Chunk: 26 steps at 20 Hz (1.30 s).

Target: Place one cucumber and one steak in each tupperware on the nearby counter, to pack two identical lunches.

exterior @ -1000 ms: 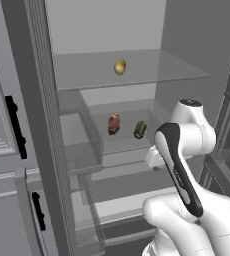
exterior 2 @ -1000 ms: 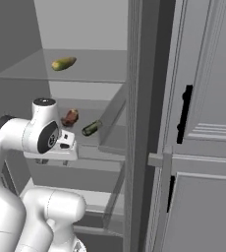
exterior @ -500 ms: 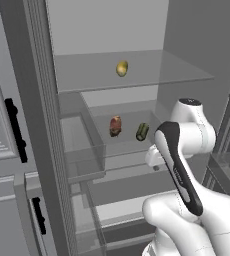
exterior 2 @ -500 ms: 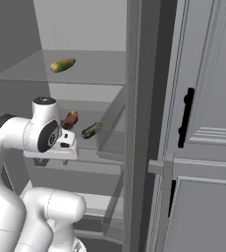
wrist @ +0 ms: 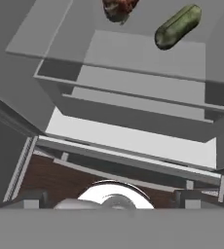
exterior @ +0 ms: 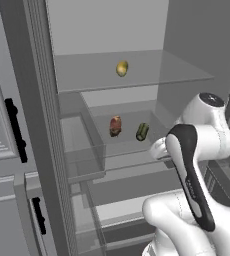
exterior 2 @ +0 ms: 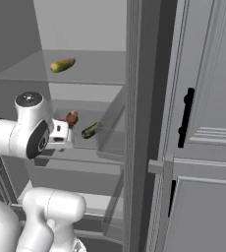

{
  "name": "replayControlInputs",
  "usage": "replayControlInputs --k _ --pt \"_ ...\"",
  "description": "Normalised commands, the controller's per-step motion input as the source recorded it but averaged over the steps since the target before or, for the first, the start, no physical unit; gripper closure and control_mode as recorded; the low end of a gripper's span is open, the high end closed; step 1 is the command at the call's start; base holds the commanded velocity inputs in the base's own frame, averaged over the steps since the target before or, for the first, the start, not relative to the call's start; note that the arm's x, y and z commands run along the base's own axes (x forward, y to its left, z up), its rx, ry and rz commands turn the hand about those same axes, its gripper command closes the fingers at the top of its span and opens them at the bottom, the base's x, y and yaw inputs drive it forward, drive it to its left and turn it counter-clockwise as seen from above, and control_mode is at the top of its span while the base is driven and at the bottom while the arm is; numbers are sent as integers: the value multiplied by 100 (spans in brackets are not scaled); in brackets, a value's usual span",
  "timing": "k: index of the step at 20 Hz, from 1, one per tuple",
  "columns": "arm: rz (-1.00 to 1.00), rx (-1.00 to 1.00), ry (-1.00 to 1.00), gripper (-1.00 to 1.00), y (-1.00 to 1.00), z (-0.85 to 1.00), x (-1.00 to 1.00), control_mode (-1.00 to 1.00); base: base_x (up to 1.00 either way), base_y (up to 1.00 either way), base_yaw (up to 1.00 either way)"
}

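Green cucumber (wrist: 177,26) lies beside steak (wrist: 118,8) on shelf (wrist: 133,58)

Clear, glass-like shelves (exterior: 182,75) and a see-through plastic-looking drawer (exterior: 87,165) inside a matt grey fridge, a dull dark-green cucumber (wrist: 177,26) with faintly mottled skin beside a reddish-brown marbled steak (exterior: 115,126), a smooth yellow-green fruit (exterior 2: 62,65) above, matt black handles (exterior 2: 185,118) on satin grey panelled doors.

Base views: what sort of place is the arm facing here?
Likely an open fridge in a kitchen: glass shelves carrying a cucumber and steak, beside grey panelled cabinets with black handles.
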Motion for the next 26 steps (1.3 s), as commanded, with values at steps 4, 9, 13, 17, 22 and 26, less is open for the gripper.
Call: replayControlInputs --k 4,9,13,17,22,26 --pt "10 7 -62 -100 0 95 1 -100 0 0 0" --pt "-1 1 -31 -100 18 100 52 -100 0 0 0" --pt "0 0 -1 -100 26 100 55 -100 0 0 0" --pt "-1 0 0 -100 24 72 63 -100 0 0 0" --pt "-1 1 0 -100 2 0 83 -100 0 0 0" --pt "-10 13 -2 -100 16 37 37 -100 0 0 0"
